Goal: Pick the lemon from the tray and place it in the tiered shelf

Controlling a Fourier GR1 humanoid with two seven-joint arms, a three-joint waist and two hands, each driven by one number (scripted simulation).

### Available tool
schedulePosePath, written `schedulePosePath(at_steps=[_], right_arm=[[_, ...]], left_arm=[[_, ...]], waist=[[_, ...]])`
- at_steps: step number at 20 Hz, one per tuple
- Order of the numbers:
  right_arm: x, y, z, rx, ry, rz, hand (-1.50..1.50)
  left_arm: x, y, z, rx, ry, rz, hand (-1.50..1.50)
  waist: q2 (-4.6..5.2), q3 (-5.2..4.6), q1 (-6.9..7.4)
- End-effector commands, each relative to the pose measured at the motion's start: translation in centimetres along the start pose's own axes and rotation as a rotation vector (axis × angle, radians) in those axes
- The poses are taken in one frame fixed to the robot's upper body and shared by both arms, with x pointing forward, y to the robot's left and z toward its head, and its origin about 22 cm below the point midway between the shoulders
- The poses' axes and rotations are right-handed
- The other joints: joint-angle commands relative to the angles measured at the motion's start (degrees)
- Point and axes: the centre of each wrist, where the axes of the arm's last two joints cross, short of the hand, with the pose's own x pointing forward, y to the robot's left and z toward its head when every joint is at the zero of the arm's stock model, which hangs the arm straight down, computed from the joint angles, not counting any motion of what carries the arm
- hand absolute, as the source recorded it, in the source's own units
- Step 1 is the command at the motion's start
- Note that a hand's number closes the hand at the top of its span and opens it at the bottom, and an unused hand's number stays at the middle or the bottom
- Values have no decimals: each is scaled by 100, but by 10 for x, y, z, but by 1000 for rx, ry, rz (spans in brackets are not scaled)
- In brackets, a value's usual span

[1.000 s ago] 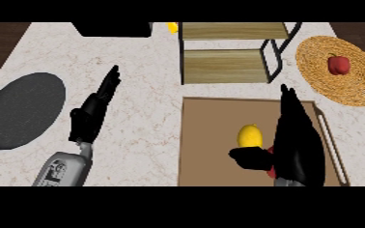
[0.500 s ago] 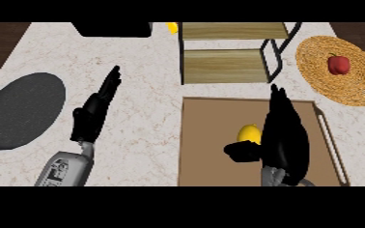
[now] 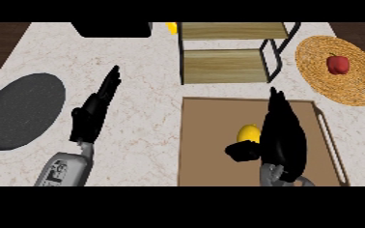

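The yellow lemon (image 3: 249, 133) lies on the brown tray (image 3: 210, 140) at the lower right. My right hand (image 3: 283, 130) hovers over the tray, its straight fingers along the lemon's right side and the thumb just below it, hiding part of the fruit. The hand is open and I cannot tell whether it touches the lemon. The tiered shelf (image 3: 227, 53), two wooden boards in a black frame, stands just beyond the tray. My left hand (image 3: 92, 113) rests open at the left, fingers straight and pointing away.
A woven round mat (image 3: 335, 77) at the right edge carries a red fruit (image 3: 338, 64). A dark grey round plate (image 3: 27, 108) lies at the far left. A black box (image 3: 113, 29) and a small yellow object (image 3: 172, 27) sit at the counter's back.
My right hand has slid leftward across the tray, closing in on the lemon's right side with the thumb under it. The left hand has not moved.
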Motion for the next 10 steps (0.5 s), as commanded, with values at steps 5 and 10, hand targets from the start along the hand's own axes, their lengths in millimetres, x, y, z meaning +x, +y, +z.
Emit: schedulePosePath(at_steps=[5, 10], right_arm=[[5, 5, -8, 33, 221, 48, -150], [8, 33, -21, 18, 233, 65, -150]], left_arm=[[-10, 11, 4, 13, -6, -17, 0], [0, 0, -11, -5, -5, 3, 0]], waist=[[5, 0, 10], [21, 2, 14]])
